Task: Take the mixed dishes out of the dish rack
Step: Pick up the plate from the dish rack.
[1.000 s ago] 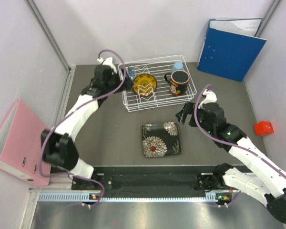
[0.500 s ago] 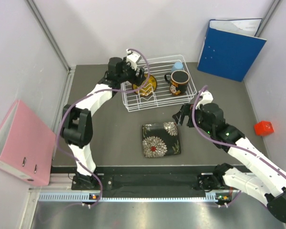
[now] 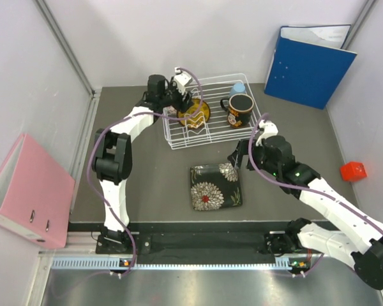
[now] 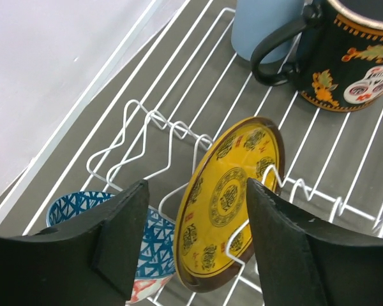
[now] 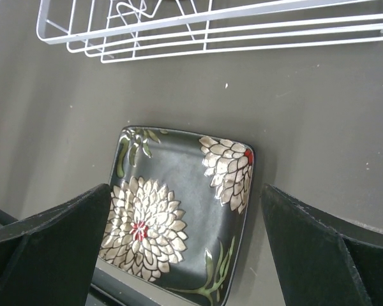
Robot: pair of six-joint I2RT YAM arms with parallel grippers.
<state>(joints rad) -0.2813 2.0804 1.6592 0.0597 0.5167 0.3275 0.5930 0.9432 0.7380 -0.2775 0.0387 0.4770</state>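
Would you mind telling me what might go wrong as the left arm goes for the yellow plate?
1. The left gripper straddles the yellow plate with open jaws, and the blue mosaic bowl sits close by one finger, which could catch it.
2. The plate leans in the zigzag wires of the dish rack. An off-line lift could snag it and drag the rack.
3. The mug stands close by on the plate's right and might get knocked.

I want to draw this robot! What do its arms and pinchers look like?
Both arms, the left arm and the right arm, are white tubes joined by chunky black joints. A thin purple cable loops along each one. The left gripper and right gripper each have two broad, flat black fingers.
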